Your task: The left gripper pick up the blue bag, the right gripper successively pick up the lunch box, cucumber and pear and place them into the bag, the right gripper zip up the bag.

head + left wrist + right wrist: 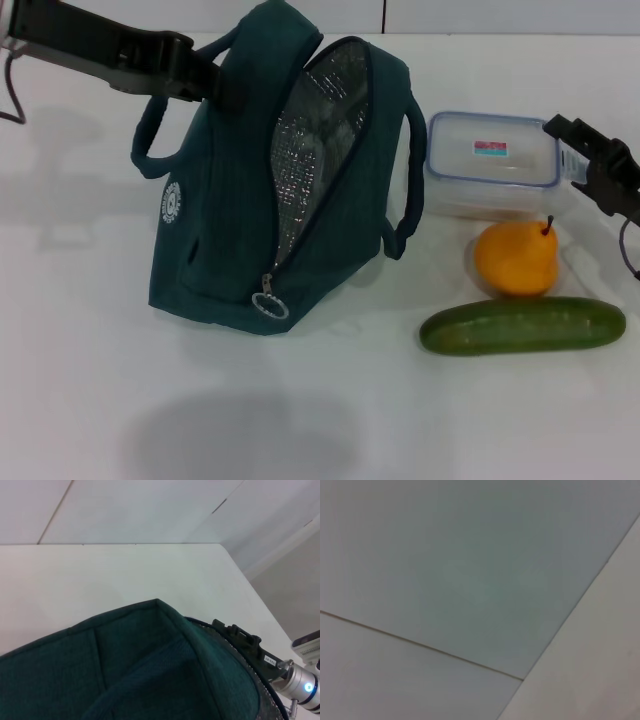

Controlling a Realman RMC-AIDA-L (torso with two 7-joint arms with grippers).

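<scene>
The left tool (205, 80) pinches the bag (220, 220) top, holding it open on the tabletop (80, 400). Right of the bag, the right tool (590, 160), its grip unclear, should next grasp the lunch box (492, 160).

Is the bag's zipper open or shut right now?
Open: the blue bag gapes along its zipper, silver foil lining showing.

Bag (230, 230) mouth unobstructed, wide open.

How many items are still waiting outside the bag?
3: lunch box right of the blue bag, pear in front of it, cucumber nearest. The bag's interior is only partly visible.
</scene>
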